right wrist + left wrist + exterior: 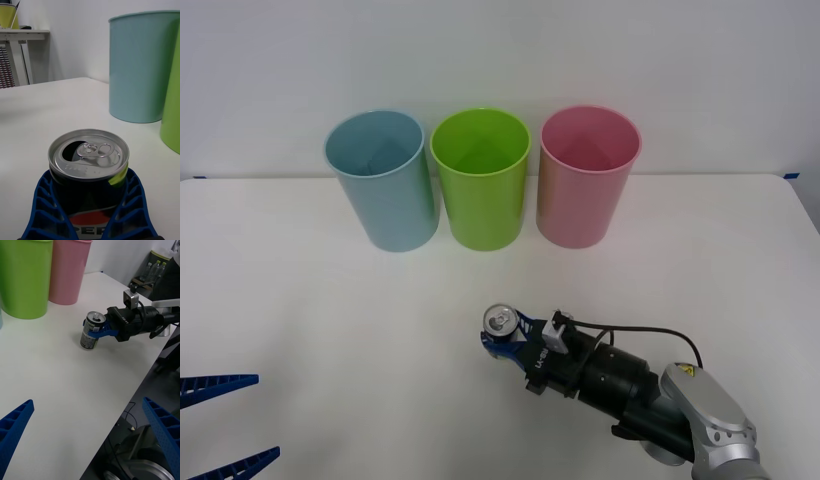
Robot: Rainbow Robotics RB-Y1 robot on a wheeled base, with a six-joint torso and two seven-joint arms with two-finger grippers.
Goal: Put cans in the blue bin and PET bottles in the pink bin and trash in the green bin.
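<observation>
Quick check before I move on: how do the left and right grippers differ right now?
The right gripper is shut on the can, which stands upright on the table in front of the green bin; the left gripper is open and holds nothing. The right gripper is out over the table's middle, while the left gripper sits low at the near left edge. Both have blue ribbed fingers.

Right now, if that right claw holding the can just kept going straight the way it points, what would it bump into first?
Probably the blue bin: past the can in the right gripper it stands ahead, the green bin just beside. Depth is uncertain.
</observation>
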